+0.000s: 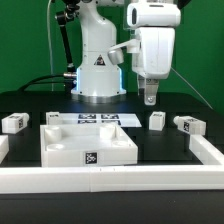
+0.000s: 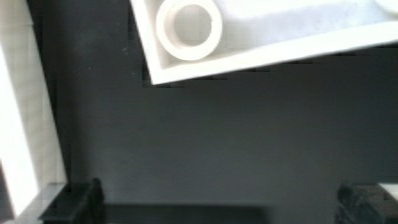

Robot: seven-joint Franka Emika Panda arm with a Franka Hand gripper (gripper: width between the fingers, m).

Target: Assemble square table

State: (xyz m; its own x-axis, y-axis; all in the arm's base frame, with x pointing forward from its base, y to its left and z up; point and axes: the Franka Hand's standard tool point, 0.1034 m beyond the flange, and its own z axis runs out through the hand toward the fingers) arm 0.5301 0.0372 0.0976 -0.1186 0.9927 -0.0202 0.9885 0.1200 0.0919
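Observation:
The square table's top (image 1: 88, 146), a white slab with a raised rim and a tag on its front face, lies at the exterior view's centre left. Several small white tagged legs lie around it: one at far left (image 1: 14, 123), one right of the marker board (image 1: 157, 120), one further right (image 1: 188, 126). My gripper (image 1: 149, 99) hangs open above the table, behind and right of the slab, holding nothing. In the wrist view a corner of the slab with a round socket (image 2: 189, 27) shows, apart from the gripper (image 2: 222, 205), whose dark fingertips (image 2: 71, 200) stand wide over bare black table.
The marker board (image 1: 95, 120) lies flat behind the slab, in front of the robot's base (image 1: 97, 70). A long white border rail (image 1: 120, 181) runs along the front and up the exterior view's right side (image 1: 208, 150). A white strip (image 2: 18, 100) runs along one edge of the wrist view.

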